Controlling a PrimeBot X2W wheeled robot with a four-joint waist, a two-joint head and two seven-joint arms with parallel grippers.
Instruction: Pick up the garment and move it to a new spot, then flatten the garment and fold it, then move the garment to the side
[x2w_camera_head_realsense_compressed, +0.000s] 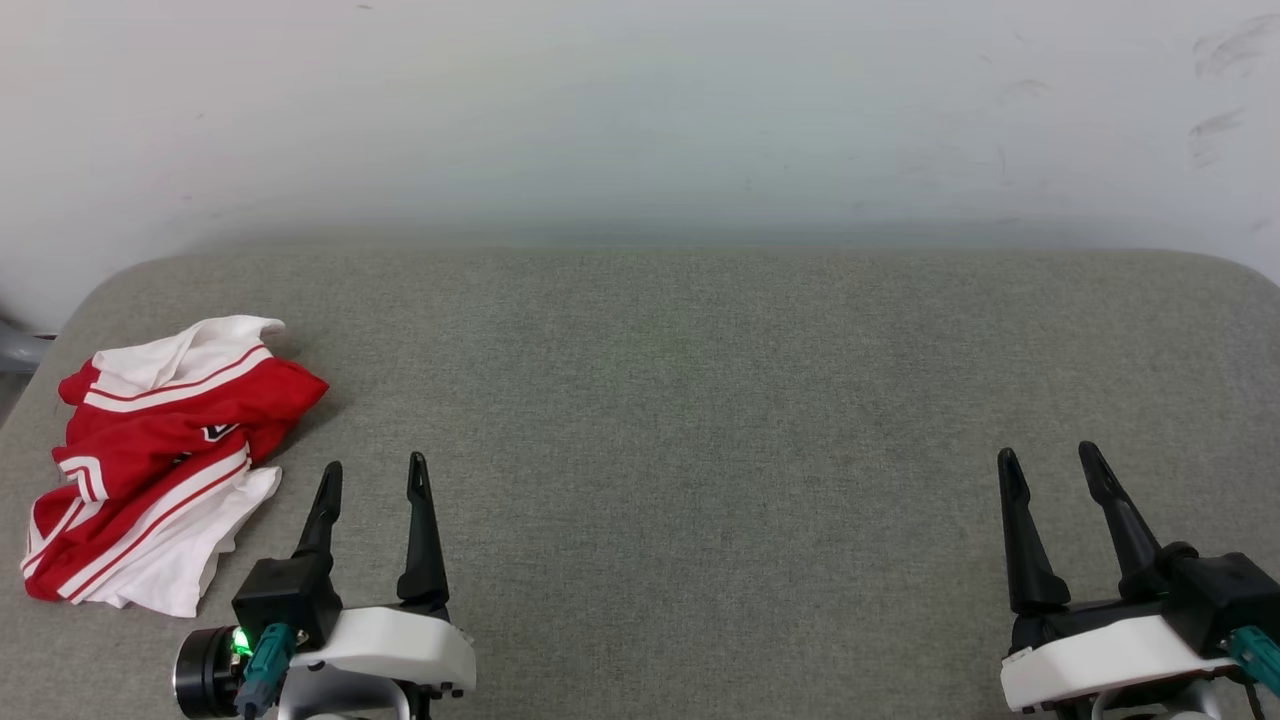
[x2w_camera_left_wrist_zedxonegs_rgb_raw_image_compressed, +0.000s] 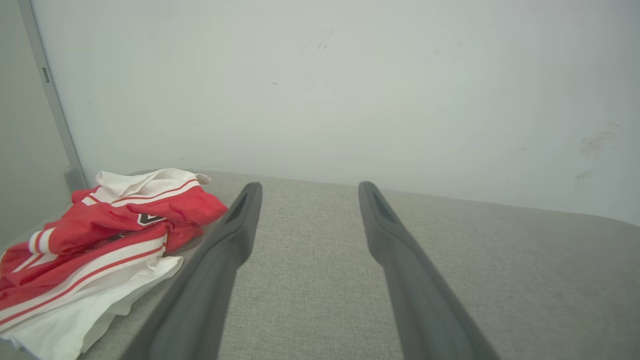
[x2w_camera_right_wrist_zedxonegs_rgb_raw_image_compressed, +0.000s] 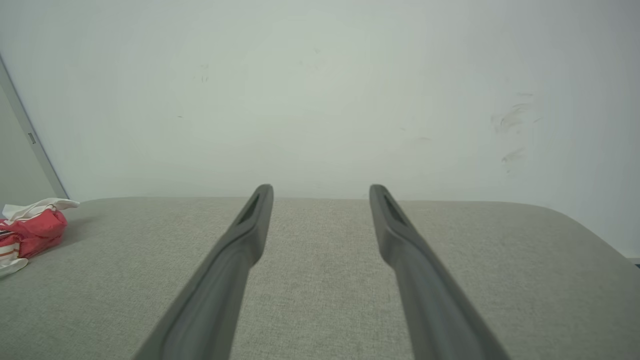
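Head view: shirt (x2w_camera_head_realsense_compressed: 165, 455) lies crumpled at the table's (x2w_camera_head_realsense_compressed: 700, 400) far-left edge, untouched. Left gripper (x2w_camera_head_realsense_compressed: 375, 478) sits just beside it, fingers spread, empty; right gripper (x2w_camera_head_realsense_compressed: 1050, 462) well apart, also spread and empty. Nothing done yet: pickup, move, flatten, fold and set-aside all remain.

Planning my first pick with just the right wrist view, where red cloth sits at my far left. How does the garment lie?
Observer: The garment lies crumpled in a heap near the left edge of the table.
Operator: Which pincer is nearer?
Observer: The left pincer, jaws open, just right of the heap and not touching it.
Operator: Any print showing?
Observer: A bit of black, white-outlined print peeks from a fold.
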